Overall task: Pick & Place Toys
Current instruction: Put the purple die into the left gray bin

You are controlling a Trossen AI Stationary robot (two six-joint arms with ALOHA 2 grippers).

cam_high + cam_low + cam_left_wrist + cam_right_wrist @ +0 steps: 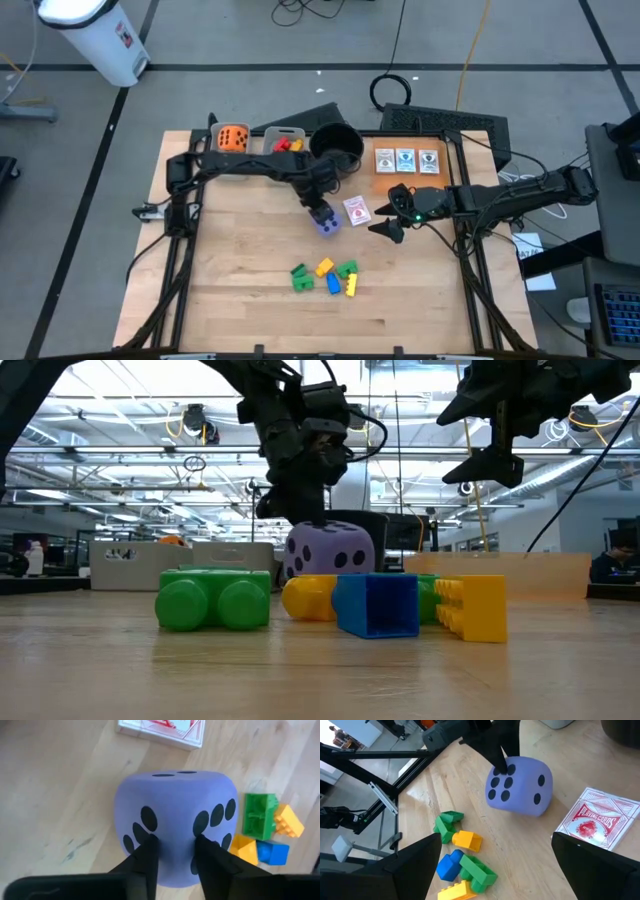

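Wooden table (250,300) seen from above carries the purple foam die with black pips (326,222) near its centre, with the left gripper (320,212) directly upon it; a red-backed boxed card deck (356,209) lies just beside the die, and a cluster of small green, yellow and blue plastic blocks (326,277) sits nearer the front edge. An orange die (233,138), a grey bin holding red and yellow pieces (284,143), a round black pot (336,145) and three white-edged picture cards (405,160) line the far side. The right gripper (392,222) hangs beside the deck, fingers spread wide and holding nothing. Low view: the die stands on the tabletop behind the blocks, the left gripper descending onto its top. Left wrist view: both dark fingers (145,862) press against adjacent faces of the die, pinching a corner between them. Right wrist view: the left fingers meet the die's upper edge; deck and blocks lie apart from it.
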